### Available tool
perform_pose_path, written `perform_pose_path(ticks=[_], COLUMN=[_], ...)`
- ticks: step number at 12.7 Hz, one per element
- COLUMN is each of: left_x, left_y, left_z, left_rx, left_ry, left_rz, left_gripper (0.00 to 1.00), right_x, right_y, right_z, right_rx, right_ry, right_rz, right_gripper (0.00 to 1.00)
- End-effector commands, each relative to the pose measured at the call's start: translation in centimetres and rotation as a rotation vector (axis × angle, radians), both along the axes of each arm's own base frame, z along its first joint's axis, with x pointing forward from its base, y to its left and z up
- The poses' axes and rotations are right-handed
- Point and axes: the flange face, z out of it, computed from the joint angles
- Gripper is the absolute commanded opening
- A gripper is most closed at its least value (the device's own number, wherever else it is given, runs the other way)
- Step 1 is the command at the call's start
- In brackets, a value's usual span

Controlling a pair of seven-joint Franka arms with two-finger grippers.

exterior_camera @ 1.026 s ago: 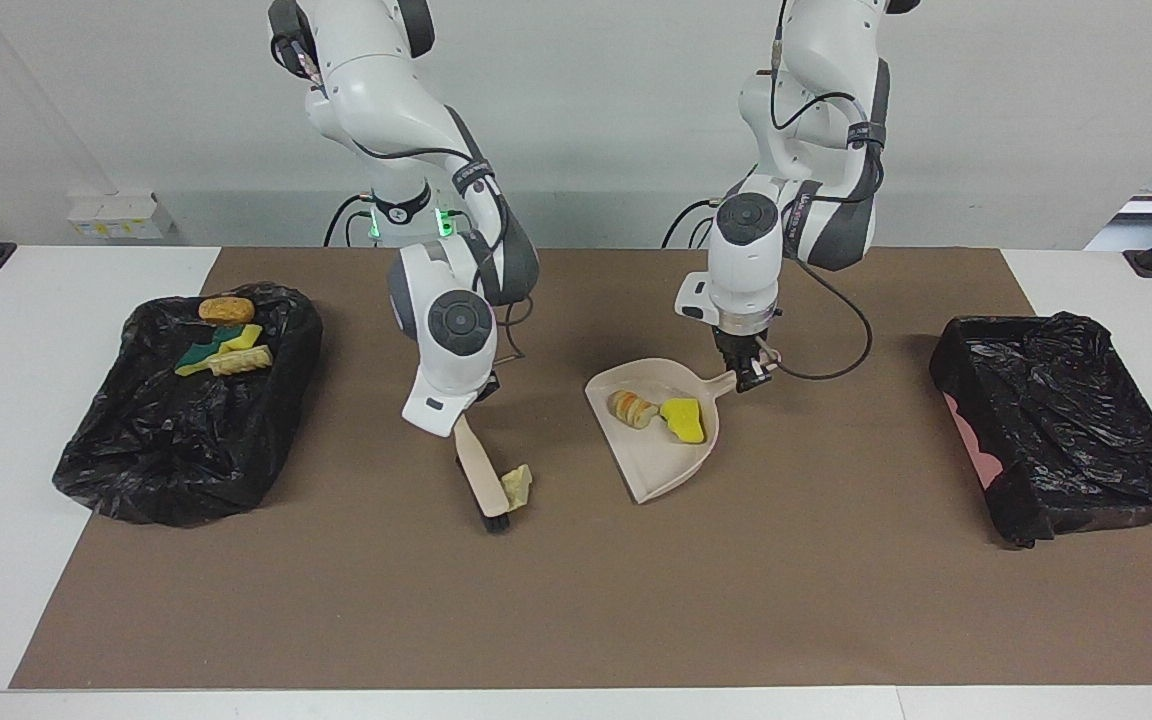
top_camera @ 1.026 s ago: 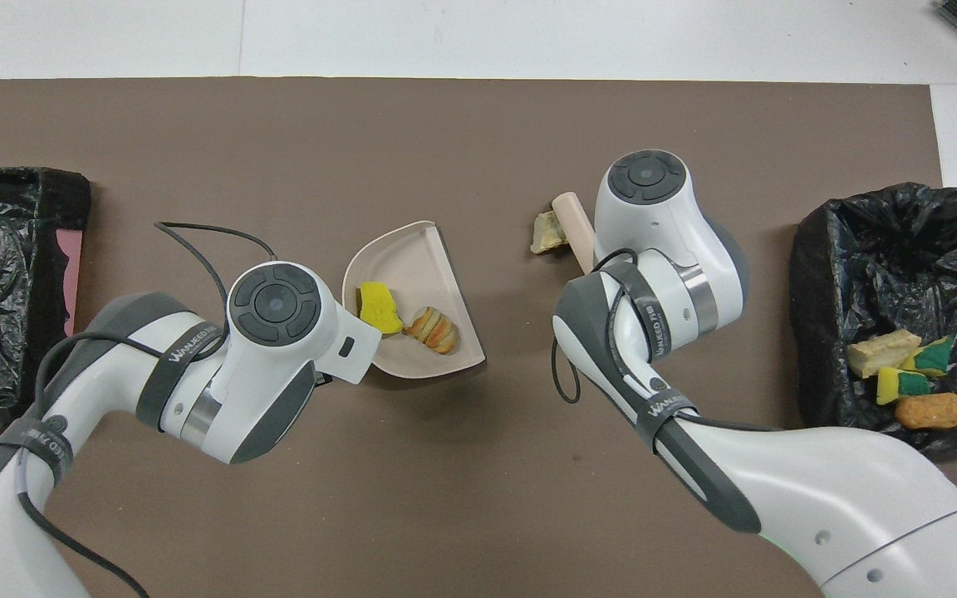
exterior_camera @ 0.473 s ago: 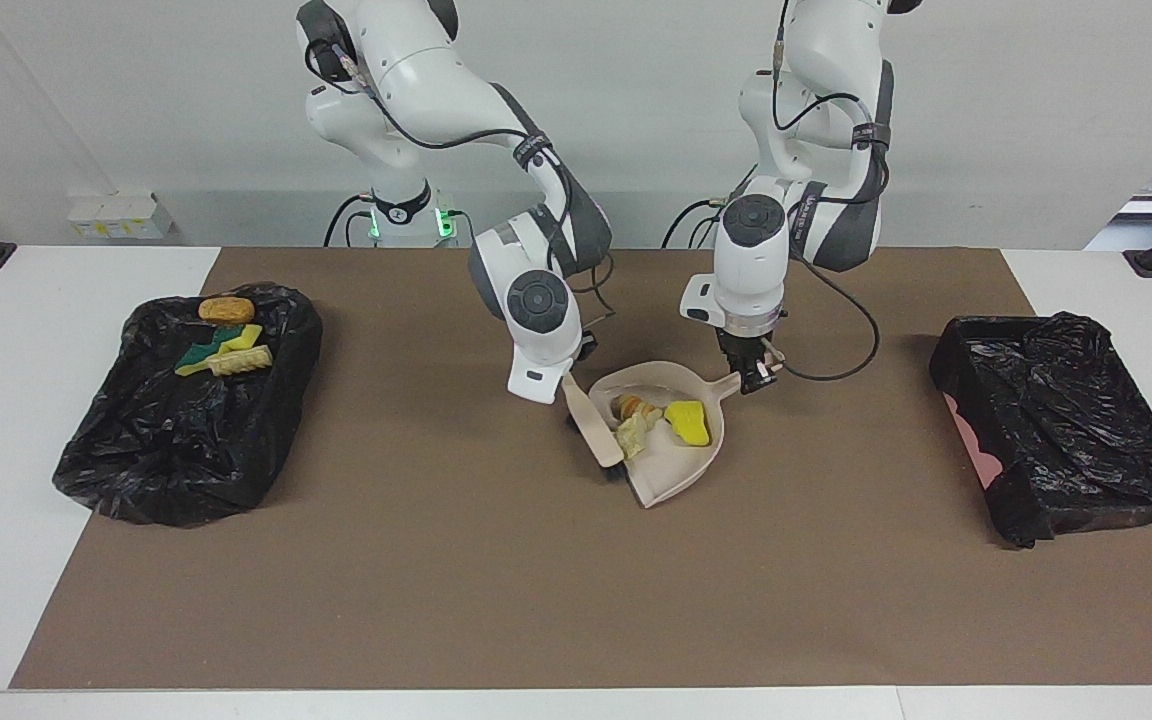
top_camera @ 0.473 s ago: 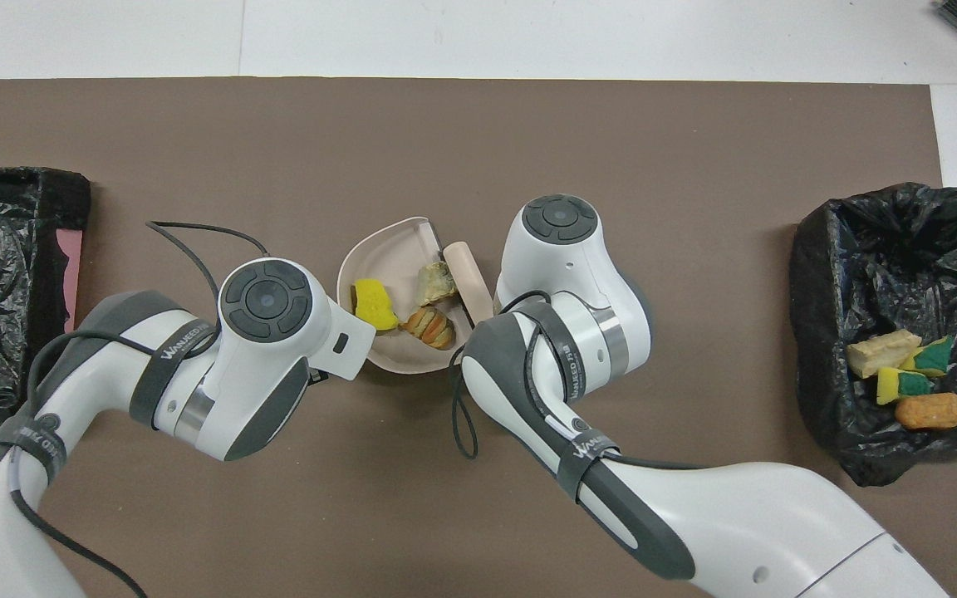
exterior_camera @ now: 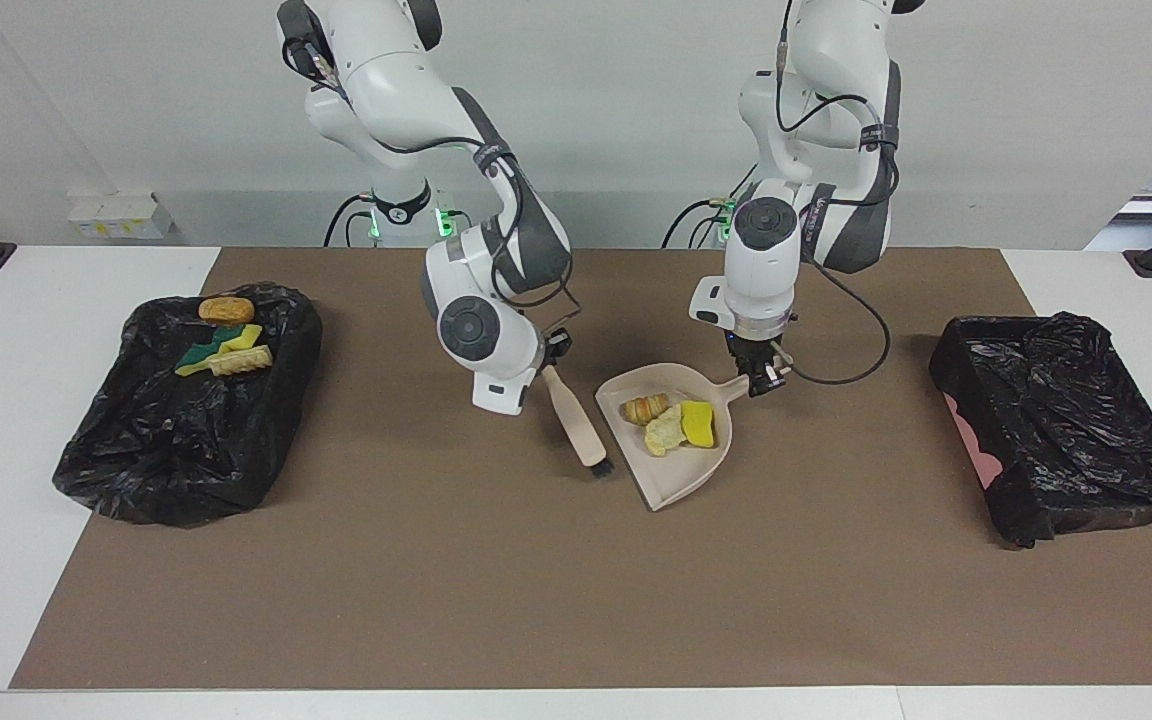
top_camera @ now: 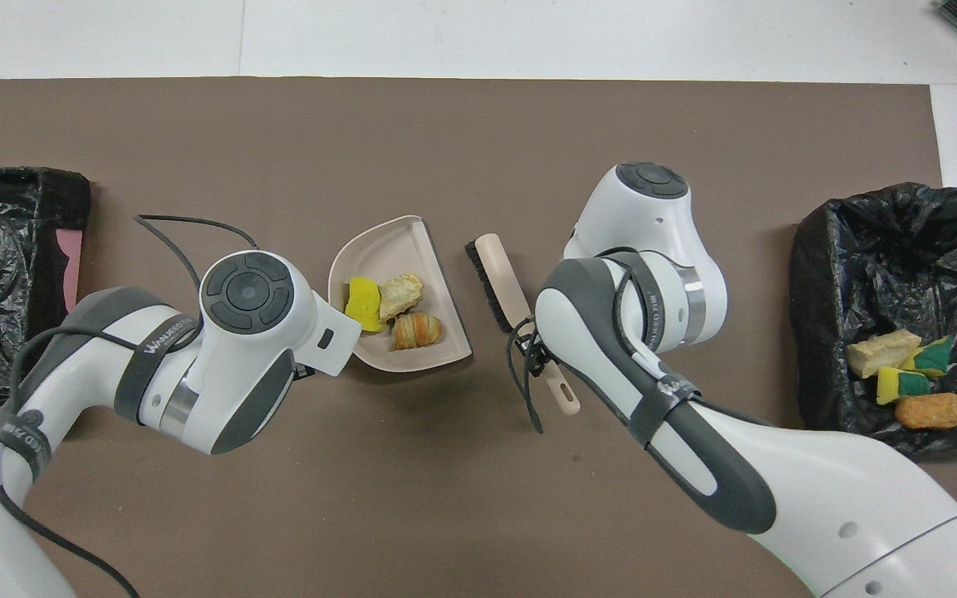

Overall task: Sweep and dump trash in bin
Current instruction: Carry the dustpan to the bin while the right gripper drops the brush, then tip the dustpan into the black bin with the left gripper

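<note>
The beige dustpan (exterior_camera: 678, 478) (top_camera: 379, 241) lies mid-mat. It holds three bits of trash: a yellow sponge chunk (exterior_camera: 698, 424) (top_camera: 361, 297), a pale lump (exterior_camera: 664, 431) (top_camera: 400, 291) and a bread-like lump (exterior_camera: 646, 408) (top_camera: 417, 330). My left gripper (exterior_camera: 761, 378) is shut on the pan's handle; in the overhead view its wrist hides it. My right gripper (exterior_camera: 548, 356) (top_camera: 537, 354) is shut on the handle of the black-bristled brush (exterior_camera: 576, 420) (top_camera: 498, 281). The brush slants down beside the pan's open edge, a short gap away. The bin (exterior_camera: 136, 470) (top_camera: 885, 241) at the right arm's end holds several more bits (exterior_camera: 223, 345) (top_camera: 902, 382).
A second black-bagged bin (exterior_camera: 1066, 430) (top_camera: 5, 266) sits at the left arm's end, a pink patch showing on its wall. The brown mat (exterior_camera: 576, 590) (top_camera: 478, 141) covers the white table between the bins. A black cable loops from the left wrist over the mat.
The brush pushed the pale lump across the mat into the dustpan, then drew back toward the right arm's end. The dustpan shifted slightly with its load.
</note>
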Motion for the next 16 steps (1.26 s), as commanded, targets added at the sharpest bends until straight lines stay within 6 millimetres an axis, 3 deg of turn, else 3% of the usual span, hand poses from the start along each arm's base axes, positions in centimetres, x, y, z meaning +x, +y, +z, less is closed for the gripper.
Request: perform_pose_path(ticks=[1,3,4,6,9,11,13,16], left_x=[1.2,2.1,2.2,2.4,2.6,2.5,1.9,0.8], left_y=[2.7,6.4,8.7,15.3,24.5,31.1,38.2,47.9], left_z=[1.4,3.6,5.2,8.7,12.9,15.4,17.5,20.0], left_rx=[-0.010,-0.011,-0.011,-0.010,-0.001,0.011,0.027,0.062], left_ry=[-0.004,-0.003,-0.004,-0.011,-0.036,-0.031,-0.053,-0.111], left_rz=[-0.066,-0.112,-0.115,-0.094,-0.110,-0.093,-0.063,0.095], left_gripper=[0.00,0.00,0.00,0.00,0.00,0.00,0.00,0.00], right_x=[-0.5,-0.6,-1.1,-2.7,-7.9,-10.6,-14.9,-18.3], right_y=[-1.4,-1.8,-1.0,2.1,7.2,9.3,13.3,16.2], right_z=[2.1,2.8,2.9,3.5,3.8,4.1,2.5,2.3], right_rx=[-0.043,-0.123,-0.170,-0.253,-0.349,-0.379,-0.417,-0.363], right_ry=[-0.023,-0.043,-0.038,-0.030,-0.021,0.006,0.045,0.059], right_rz=[0.025,0.010,-0.038,-0.144,-0.206,-0.237,-0.283,-0.306], right_gripper=[0.00,0.00,0.00,0.00,0.00,0.00,0.00,0.00])
